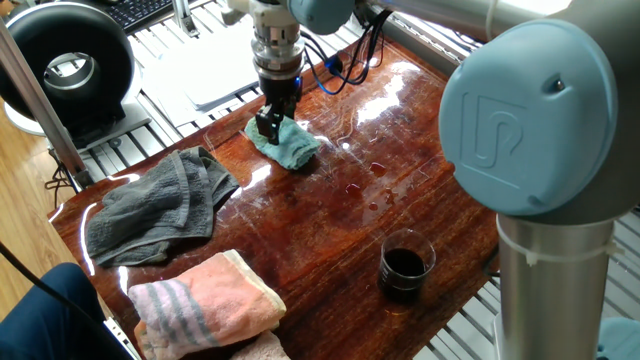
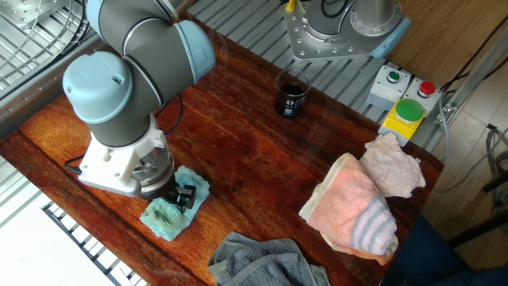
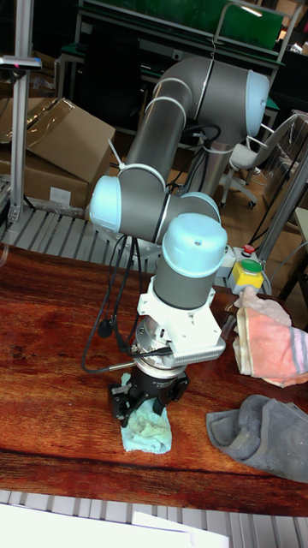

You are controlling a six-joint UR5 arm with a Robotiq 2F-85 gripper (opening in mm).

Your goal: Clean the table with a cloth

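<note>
The small teal-green cloth (image 1: pixel 293 147) lies crumpled on the glossy reddish-brown table (image 1: pixel 330 210), near its far left edge. My gripper (image 1: pixel 269 123) points straight down onto the cloth's left part, fingers closed into the fabric. In the other fixed view the black fingers (image 2: pixel 186 195) press into the cloth (image 2: pixel 168 214) close to the table's (image 2: pixel 238 135) near edge. The tall fixed view shows the gripper (image 3: pixel 145 402) on top of the cloth (image 3: pixel 147 432), with the cloth's lower end sticking out below it.
A dark grey towel (image 1: pixel 155 205) lies left of the cloth, and a pink striped towel (image 1: pixel 205 300) sits at the near corner. A glass of dark liquid (image 1: pixel 405 268) stands by the arm's base. A white board (image 1: pixel 215 75) lies beyond the table edge.
</note>
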